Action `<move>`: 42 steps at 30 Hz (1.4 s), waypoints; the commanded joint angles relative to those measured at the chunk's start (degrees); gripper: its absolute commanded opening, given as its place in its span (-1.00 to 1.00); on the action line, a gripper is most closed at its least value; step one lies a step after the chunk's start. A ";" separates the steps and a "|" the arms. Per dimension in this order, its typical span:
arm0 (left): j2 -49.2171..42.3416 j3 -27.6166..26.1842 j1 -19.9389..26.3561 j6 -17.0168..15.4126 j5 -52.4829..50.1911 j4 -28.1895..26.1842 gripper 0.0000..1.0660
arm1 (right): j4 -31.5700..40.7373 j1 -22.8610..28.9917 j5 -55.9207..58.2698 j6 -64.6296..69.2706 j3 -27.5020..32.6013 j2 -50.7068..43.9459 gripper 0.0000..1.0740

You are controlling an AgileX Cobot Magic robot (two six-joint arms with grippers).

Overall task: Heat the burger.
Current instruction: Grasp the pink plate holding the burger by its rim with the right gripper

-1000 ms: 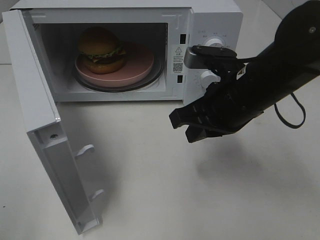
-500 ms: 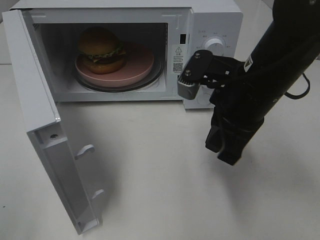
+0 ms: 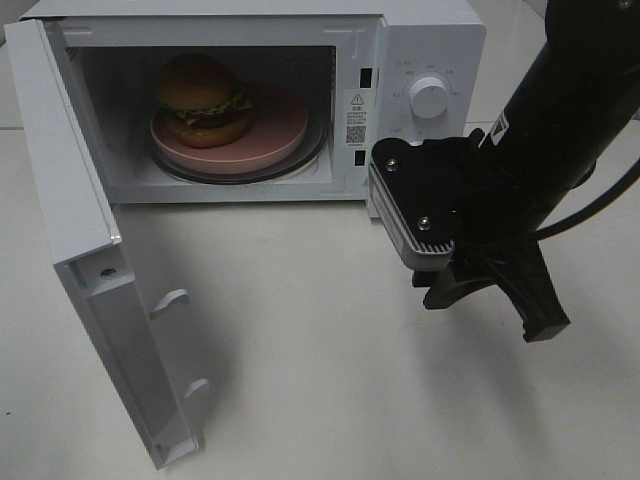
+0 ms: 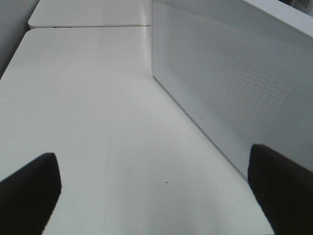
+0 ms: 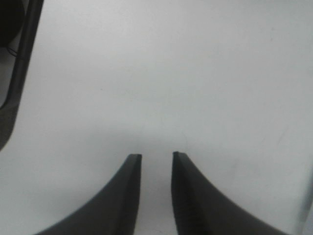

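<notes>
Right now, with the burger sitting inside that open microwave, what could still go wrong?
The door hangs wide open, so a hard push to shut it could shove the microwave or jolt the burger, which sits off-centre near the pink plate's left rim. The right arm, jaws pointing down at the table, hovers close before the dial, so a careless swing might bump it.

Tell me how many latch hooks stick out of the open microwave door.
2. Both sit on the inner face of the swung-open door, toward its free edge: the upper hook and the lower hook beneath it. None appear hidden.
</notes>
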 commanded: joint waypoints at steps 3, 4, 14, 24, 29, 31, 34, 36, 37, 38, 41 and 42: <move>-1.20 0.23 0.17 -0.23 -0.40 -0.34 0.84 | -1.38 0.06 -2.29 -1.60 -0.17 -0.74 0.09; -1.20 0.23 0.17 -0.23 -0.40 -0.34 0.84 | -1.15 0.06 -2.52 0.69 -0.17 -0.74 0.37; -1.20 0.23 0.17 -0.23 -0.40 -0.34 0.84 | -4.93 0.17 -4.98 7.45 -0.23 -0.74 0.82; -1.20 0.23 0.17 -0.23 -0.40 -0.34 0.84 | -8.71 2.12 -8.02 6.99 -5.10 0.40 0.79; -1.20 0.23 0.17 -0.23 -0.40 -0.34 0.84 | -11.17 3.84 -10.49 9.22 -7.62 2.98 0.77; -1.20 0.23 0.17 -0.23 -0.40 -0.34 0.84 | -12.03 4.93 -12.49 10.54 -9.28 4.93 0.77; -1.20 0.23 0.17 -0.23 -0.40 -0.34 0.84 | -13.64 5.90 -15.24 11.92 -10.54 6.59 0.77; -1.20 0.23 0.17 -0.23 -0.40 -0.34 0.84 | -14.95 6.53 -16.33 12.66 -11.69 8.02 0.76; -1.20 0.23 0.17 -0.23 -0.40 -0.34 0.84 | -15.36 6.82 -16.90 13.12 -12.20 8.71 0.76; -1.20 0.23 0.17 -0.23 -0.40 -0.34 0.84 | -15.36 6.82 -16.90 13.12 -12.20 8.71 0.76; -1.20 0.23 0.17 -0.23 -0.40 -0.34 0.84 | -15.81 7.16 -18.96 14.50 -14.04 10.66 0.75; -1.20 0.23 0.17 -0.23 -0.40 -0.34 0.84 | -15.81 7.56 -18.96 14.84 -15.41 12.03 0.74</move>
